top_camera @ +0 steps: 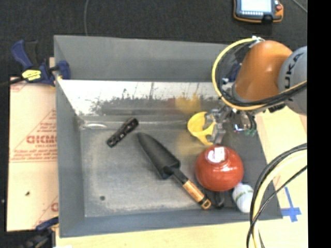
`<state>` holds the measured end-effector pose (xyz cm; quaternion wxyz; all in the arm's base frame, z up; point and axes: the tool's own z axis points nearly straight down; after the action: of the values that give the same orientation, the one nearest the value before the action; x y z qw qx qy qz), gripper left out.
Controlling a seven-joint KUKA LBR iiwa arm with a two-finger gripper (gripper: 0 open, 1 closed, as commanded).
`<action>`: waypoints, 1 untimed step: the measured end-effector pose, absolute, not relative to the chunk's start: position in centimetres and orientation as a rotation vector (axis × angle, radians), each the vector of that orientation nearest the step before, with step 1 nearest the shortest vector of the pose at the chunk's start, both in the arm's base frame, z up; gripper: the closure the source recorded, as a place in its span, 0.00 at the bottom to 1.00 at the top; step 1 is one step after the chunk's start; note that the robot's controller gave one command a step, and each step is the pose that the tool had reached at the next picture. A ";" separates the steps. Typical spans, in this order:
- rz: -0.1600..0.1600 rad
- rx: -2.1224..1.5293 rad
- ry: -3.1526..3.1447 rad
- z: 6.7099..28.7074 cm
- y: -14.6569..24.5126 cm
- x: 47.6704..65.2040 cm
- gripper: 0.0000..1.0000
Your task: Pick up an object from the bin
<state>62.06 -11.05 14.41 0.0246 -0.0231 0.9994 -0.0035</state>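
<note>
The gripper [221,128] hangs low at the right side of the bin [134,61], under the arm's orange cover [261,68]. It sits at the right edge of a yellow cup [197,124] that lies against the far wall. How wide the gripper stands I cannot tell, nor whether it has the cup. Just nearer than the gripper rests a red ball [219,168] with a white label on top. A black trowel [164,158] lies aslant at mid-floor, its copper handle running past the near left side of the ball. A white thing [242,196] sits in the near right corner. A black bar [122,132] lies well apart, to the left.
</note>
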 end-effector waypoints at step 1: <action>-0.014 -0.102 3.089 26.6 -11.2 62.6 1.00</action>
<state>62.61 -11.20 26.62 0.0256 -0.0329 0.9991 -0.0046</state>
